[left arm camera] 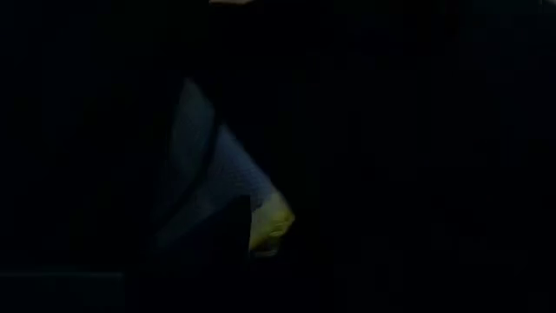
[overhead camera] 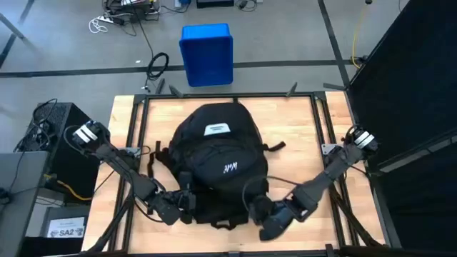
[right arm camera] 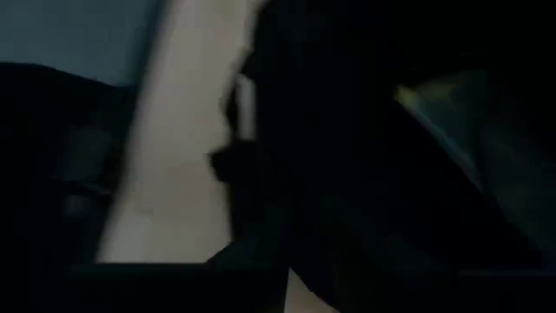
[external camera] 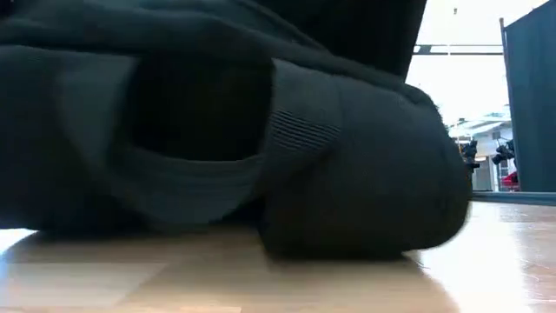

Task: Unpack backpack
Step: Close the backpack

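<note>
The left gripper (overhead camera: 178, 205) pressed into the backpack (overhead camera: 218, 160) at seven o'clock, its fingers' state impossible to tell. The backpack lay mid-table, nothing yet unpacked beside it, its contents hidden. At five o'clock the right gripper (overhead camera: 260, 211) met its edge, fingers equally unreadable.

backpack (overhead camera: 214, 168): matt black cloth | table (overhead camera: 300, 128): pale smooth wood

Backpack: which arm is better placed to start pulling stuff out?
Probably left. In the high view the left tool sits against the backpack at its near edge, and its wrist view shows yellow-green lining. The right tool is at the near corner, seeing mostly dark backpack.
</note>
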Tool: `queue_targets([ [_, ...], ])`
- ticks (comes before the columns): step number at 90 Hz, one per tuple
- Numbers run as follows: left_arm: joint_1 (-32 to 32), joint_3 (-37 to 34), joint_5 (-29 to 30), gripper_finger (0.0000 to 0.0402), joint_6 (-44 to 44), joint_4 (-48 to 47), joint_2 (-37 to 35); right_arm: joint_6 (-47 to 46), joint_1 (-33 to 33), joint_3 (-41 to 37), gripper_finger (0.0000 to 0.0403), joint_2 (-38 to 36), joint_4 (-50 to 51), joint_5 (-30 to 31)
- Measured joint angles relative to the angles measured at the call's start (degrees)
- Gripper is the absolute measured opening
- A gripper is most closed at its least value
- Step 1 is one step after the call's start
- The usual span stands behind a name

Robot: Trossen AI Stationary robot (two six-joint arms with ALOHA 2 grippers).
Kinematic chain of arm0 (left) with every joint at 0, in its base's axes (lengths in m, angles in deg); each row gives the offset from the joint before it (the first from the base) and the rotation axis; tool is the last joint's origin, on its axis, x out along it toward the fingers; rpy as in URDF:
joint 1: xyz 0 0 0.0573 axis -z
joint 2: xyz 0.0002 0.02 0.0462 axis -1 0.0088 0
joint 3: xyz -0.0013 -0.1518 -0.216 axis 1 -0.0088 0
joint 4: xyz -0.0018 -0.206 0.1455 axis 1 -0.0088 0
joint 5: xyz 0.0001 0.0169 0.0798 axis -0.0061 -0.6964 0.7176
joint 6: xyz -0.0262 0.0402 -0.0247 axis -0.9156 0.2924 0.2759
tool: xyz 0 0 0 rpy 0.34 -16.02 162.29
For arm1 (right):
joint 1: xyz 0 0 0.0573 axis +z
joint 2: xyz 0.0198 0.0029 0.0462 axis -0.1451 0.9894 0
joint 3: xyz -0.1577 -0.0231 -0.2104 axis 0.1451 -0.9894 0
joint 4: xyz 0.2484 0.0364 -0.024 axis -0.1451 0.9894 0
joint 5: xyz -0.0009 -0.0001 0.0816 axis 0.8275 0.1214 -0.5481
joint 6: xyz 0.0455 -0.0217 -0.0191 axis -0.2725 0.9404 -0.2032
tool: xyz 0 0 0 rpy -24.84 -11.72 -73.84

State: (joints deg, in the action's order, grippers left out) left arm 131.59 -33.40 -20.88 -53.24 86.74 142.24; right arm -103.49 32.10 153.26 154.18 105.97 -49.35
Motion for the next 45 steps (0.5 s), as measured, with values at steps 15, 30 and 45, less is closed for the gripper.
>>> queue_targets([
  [15,-0.84,0.0,0.08,0.0214,0.04,1.28,0.14,4.85,1.65,0.0,0.005,0.0,-8.14,-8.22],
  [30,-1.62,0.0,2.72,0.0214,3.29,3.76,0.14,4.94,1.69,-0.56,0.0043,1.11,-9.18,-11.08],
  [45,-3.24,0.0,7.39,0.0214,9.68,8.73,0.07,3.06,-1.74,-8.11,0.002,1.7,-18.36,-17.82],
])
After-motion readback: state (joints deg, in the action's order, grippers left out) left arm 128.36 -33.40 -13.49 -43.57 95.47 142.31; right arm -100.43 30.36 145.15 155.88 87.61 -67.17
